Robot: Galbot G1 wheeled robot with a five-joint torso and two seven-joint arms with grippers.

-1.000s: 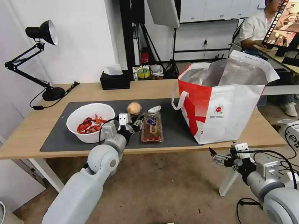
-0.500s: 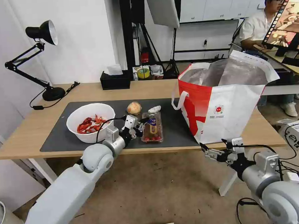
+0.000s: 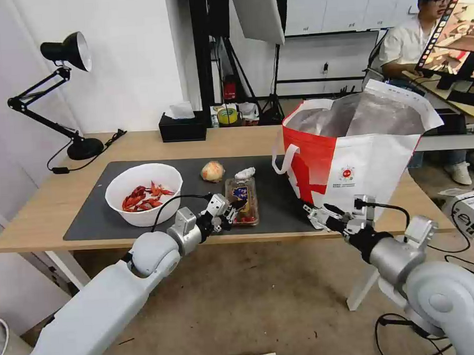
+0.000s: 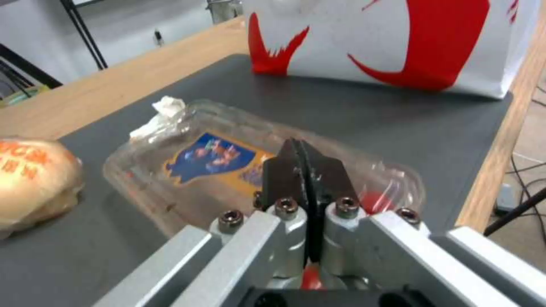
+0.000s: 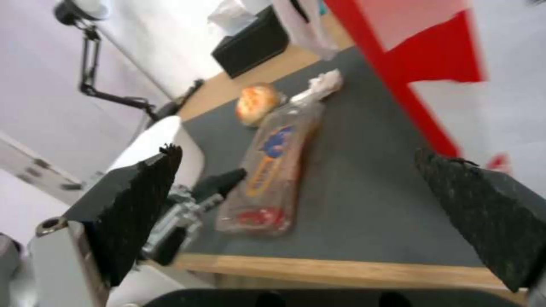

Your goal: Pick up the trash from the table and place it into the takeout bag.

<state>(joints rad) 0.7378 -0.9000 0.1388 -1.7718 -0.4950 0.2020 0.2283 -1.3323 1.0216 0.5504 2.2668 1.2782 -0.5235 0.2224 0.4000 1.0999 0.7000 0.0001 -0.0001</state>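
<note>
The clear clamshell tray [image 3: 242, 197] lies on the dark mat [image 3: 91, 219] of the table [image 3: 42, 209]. My left gripper [image 3: 234, 208] hovers at the tray's near end with its fingers [image 4: 300, 164] shut and nothing between them. A white bowl of red shells [image 3: 144, 193] stands left of it. The orange lump [image 3: 213, 171] and the crumpled tissue [image 3: 244, 173] lie behind the tray [image 4: 216, 166]. My right gripper [image 3: 312, 216] is open at the table's front edge, by the near corner of the takeout bag [image 3: 358, 160]. The right wrist view shows the tray [image 5: 273, 170] between its spread fingers.
A black tissue box [image 3: 182, 128] and a black desk lamp [image 3: 65, 91] stand at the back of the table. The bag's loop handle [image 3: 281, 159] hangs toward the tray. Cables [image 3: 463, 250] lie on the floor at the right.
My left gripper has slid right, from beside the bowl to the tray's near end. My right gripper has risen from in front of the table to its front edge by the bag.
</note>
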